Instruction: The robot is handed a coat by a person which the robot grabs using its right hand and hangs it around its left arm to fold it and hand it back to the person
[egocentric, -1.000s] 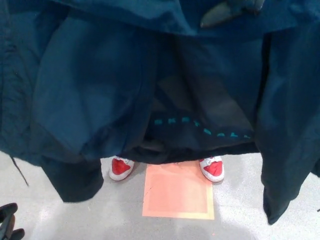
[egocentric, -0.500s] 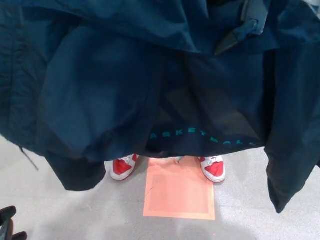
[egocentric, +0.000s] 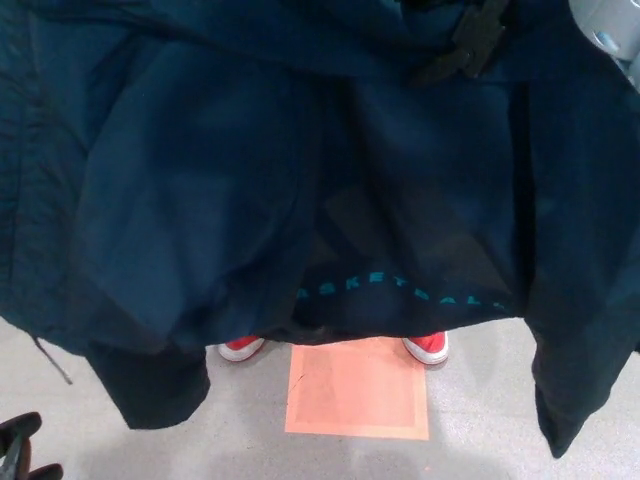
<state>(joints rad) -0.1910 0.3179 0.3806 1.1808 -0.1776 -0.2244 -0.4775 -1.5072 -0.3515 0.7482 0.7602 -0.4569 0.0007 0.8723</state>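
The coat (egocentric: 200, 200) has sunk since half a second ago. Its hem now hides most of the person's red shoes (egocentric: 428, 346), the right hand (egocentric: 468, 42) sits slightly higher against the top edge, and a grey forearm (egocentric: 610, 30) has come into the corner. This probably means the right arm is starting to take the cloth's weight. The handover looks under way, and draping over the left arm is not yet begun.

Nearest the camera, the left hand (egocentric: 20, 450) sits low in the corner with its fingers (egocentric: 18, 428) spread apart, holding nothing. The coat hangs above and to the right of those fingers, clear of them and filling nearly the whole view, with teal lettering (egocentric: 400, 290) along an inner fold. The right hand lies dark against the dark fabric and is cut off by the frame, so whether it grips the cloth cannot be told.

Farther off, up and to the right of the left fingers, an orange square (egocentric: 358, 390) marks the floor. Everything of the person above the shoe tips is hidden behind the coat.
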